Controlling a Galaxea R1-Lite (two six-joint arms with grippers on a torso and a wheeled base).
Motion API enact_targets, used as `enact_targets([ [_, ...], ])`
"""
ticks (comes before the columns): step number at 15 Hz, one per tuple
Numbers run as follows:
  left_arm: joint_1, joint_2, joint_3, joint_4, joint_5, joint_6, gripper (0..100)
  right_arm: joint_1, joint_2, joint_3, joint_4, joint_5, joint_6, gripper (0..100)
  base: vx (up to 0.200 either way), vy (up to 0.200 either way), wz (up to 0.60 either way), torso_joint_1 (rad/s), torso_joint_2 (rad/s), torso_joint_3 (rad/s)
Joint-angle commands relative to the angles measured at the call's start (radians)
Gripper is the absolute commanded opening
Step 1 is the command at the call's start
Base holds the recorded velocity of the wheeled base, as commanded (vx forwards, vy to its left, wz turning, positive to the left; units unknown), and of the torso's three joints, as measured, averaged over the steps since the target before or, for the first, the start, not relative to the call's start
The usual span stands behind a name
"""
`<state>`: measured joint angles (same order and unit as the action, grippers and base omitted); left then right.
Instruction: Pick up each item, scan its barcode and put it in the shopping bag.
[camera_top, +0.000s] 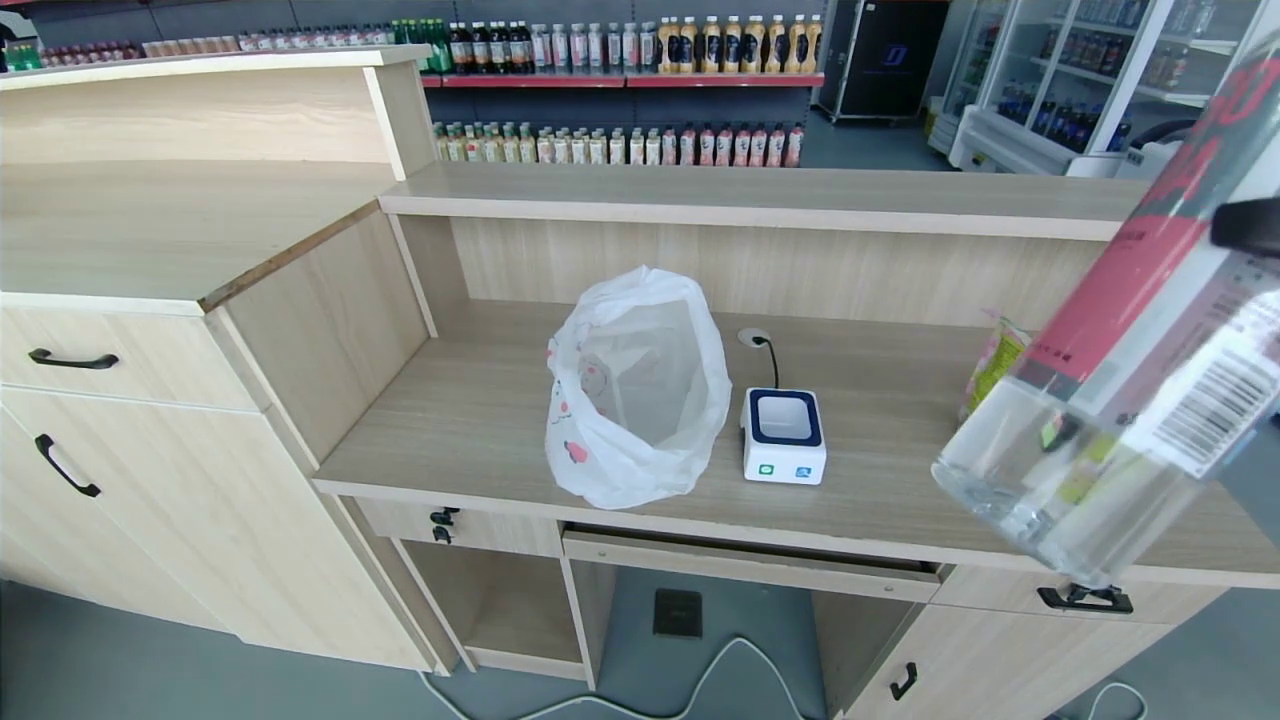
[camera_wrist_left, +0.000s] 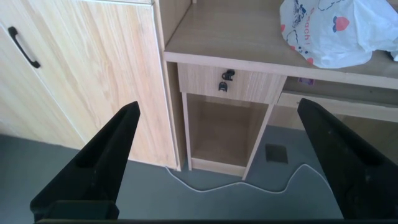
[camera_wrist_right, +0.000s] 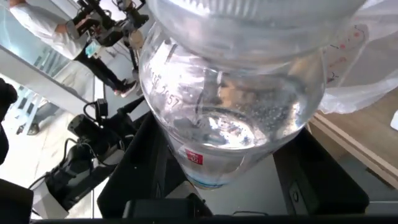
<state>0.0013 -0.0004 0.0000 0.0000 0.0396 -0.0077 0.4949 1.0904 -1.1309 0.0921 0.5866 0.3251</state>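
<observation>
A clear plastic bottle (camera_top: 1110, 400) with a red label and a white barcode patch hangs tilted, high over the counter's right end and close to the head camera. My right gripper (camera_wrist_right: 231, 186) is shut on the bottle (camera_wrist_right: 230, 93), one dark finger on each side. The white shopping bag (camera_top: 635, 385) stands open at the middle of the counter. The white barcode scanner (camera_top: 783, 435) sits just right of it. My left gripper (camera_wrist_left: 217, 168) is open and holds nothing, low in front of the counter's left drawer, with the bag (camera_wrist_left: 336, 31) up on the counter beyond it.
A yellow-green snack packet (camera_top: 995, 365) stands at the counter's right, partly behind the bottle. The scanner's cable (camera_top: 770, 360) runs to a hole at the back. A raised wooden ledge (camera_top: 760, 195) borders the counter behind, and a tall cabinet (camera_top: 150, 300) stands to its left.
</observation>
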Motion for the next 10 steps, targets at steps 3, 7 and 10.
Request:
enact_targets([
  [3, 0.0, 0.0, 0.0, 0.0, 0.0, 0.0, 100, 0.024, -0.009, -0.013, -0.006, 0.052, 0.006, 0, 0.0, 0.0, 0.0, 0.0, 0.0, 0.0],
  [7, 0.0, 0.0, 0.0, 0.0, 0.0, 0.0, 100, 0.037, -0.011, -0.033, -0.003, 0.104, 0.023, 0, 0.0, 0.0, 0.0, 0.0, 0.0, 0.0],
  [10, 0.0, 0.0, 0.0, 0.0, 0.0, 0.0, 100, 0.045, -0.009, -0.032, 0.0, 0.104, 0.023, 0, 0.0, 0.0, 0.0, 0.0, 0.0, 0.0],
])
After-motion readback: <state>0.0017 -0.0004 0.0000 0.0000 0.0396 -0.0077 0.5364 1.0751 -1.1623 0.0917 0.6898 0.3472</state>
